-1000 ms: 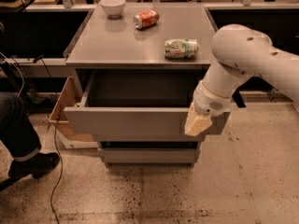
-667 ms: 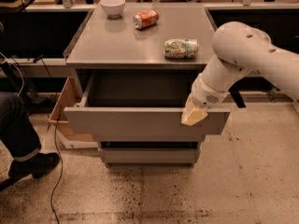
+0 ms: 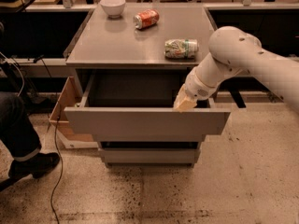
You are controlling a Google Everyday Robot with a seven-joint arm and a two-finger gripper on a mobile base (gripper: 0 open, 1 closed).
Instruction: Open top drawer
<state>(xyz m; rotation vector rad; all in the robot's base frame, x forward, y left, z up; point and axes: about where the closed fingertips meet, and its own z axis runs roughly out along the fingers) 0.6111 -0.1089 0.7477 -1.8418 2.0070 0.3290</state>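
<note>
The top drawer (image 3: 145, 122) is a wide grey drawer with a flat handle-less front. It stands pulled well out of the grey cabinet (image 3: 135, 50), and its shallow inside looks empty. My gripper (image 3: 185, 102), with tan fingers, hangs at the end of the white arm just above the right part of the drawer's front edge, over the inside of the drawer. It holds nothing that I can see.
On the cabinet top lie a white bowl (image 3: 113, 5), an orange can (image 3: 146, 19) and a green-white can (image 3: 181, 48), both on their sides. A lower drawer front (image 3: 148, 155) is shut. A cardboard box (image 3: 65, 115) and a person's leg (image 3: 21, 139) are at left.
The gripper has shifted from the front panel's right end to above the drawer's front edge and moved slightly inward. The drawer stays pulled out.
</note>
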